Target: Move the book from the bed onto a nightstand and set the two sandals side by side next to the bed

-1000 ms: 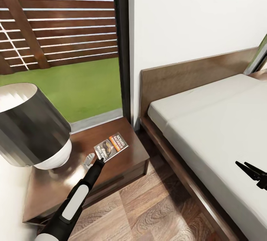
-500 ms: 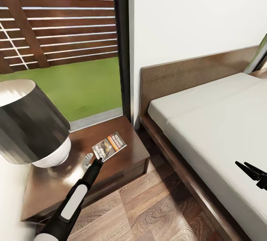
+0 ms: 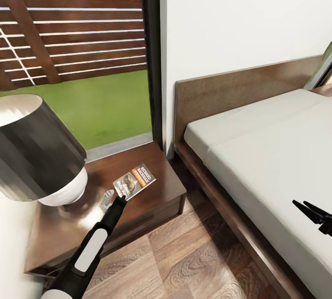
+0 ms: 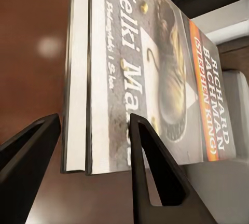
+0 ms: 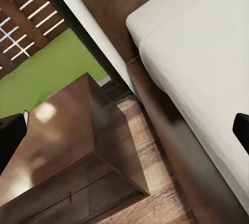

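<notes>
**Now the book is low over the nightstand, the grip not yet let go**

Nearest, in the head view, the left arm reaches forward from the bottom edge, and the left gripper (image 3: pixel 118 197) meets the near corner of the book (image 3: pixel 134 181). Over the last second the book has sunk and slid slightly toward the lamp, lying close over the glossy top of the nightstand (image 3: pixel 157 197). I judge the placing nearly done; only release remains. In the left wrist view the fingers (image 4: pixel 150 167) straddle the book's edge, pinching it between them.

The book lies almost flat, cover up. Its long axis runs diagonally, from the gripper away toward the bed (image 3: pixel 258 151), with the orange band at the far end.

At the right edge, the right gripper (image 3: pixel 310 212) hovers over the mattress, its fingers spread and empty.

Beyond, a lamp (image 3: pixel 41 156) stands on the nightstand's left side.
</notes>
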